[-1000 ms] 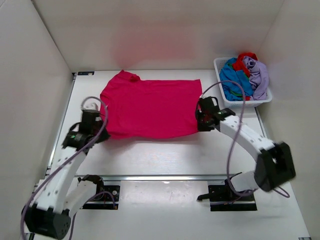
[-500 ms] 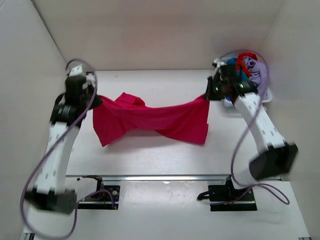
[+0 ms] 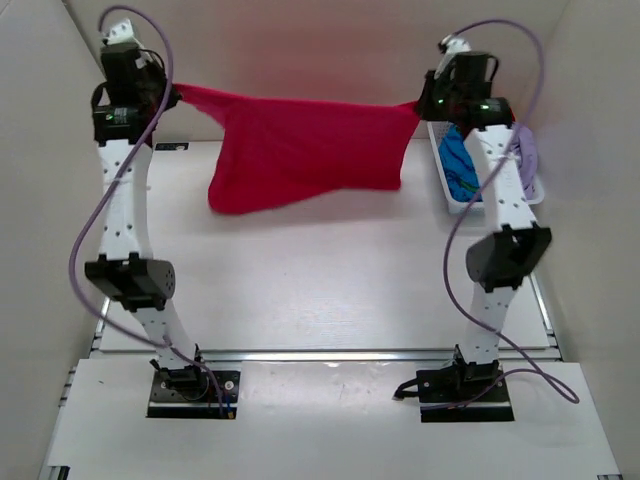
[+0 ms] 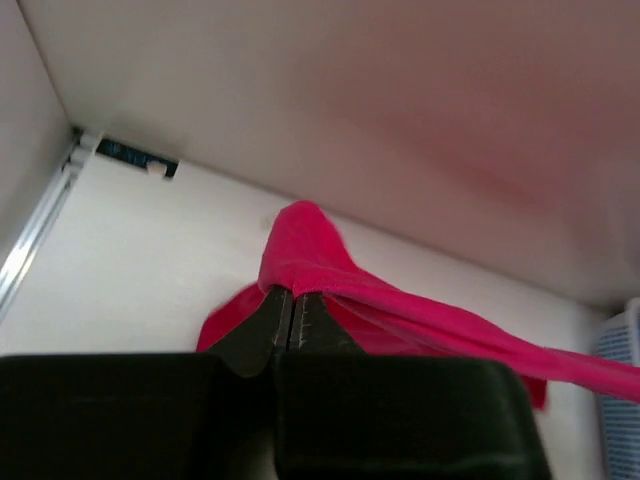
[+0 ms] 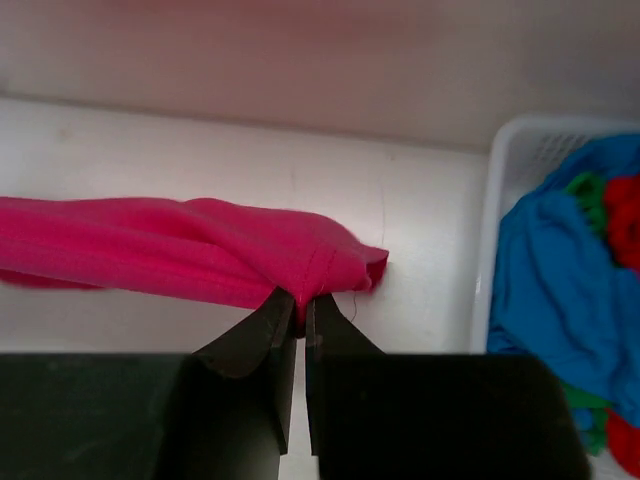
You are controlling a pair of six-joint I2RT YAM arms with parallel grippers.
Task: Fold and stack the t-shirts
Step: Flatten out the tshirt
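The magenta-pink t-shirt hangs stretched in the air between both raised arms, above the far part of the table. My left gripper is shut on its left corner; in the left wrist view the jaws pinch the cloth at my gripper. My right gripper is shut on its right corner; in the right wrist view the hem is clamped at my gripper. Blue, red and lavender t-shirts lie in the basket.
The white slatted basket stands at the far right, partly behind the right arm; its rim also shows in the right wrist view. White walls close in the left, back and right sides. The table lies below the hanging shirt.
Both arms have risen high and moved back, lifting the pink t-shirt off the table. It lay flat a second ago; now it hangs stretched between the grippers.
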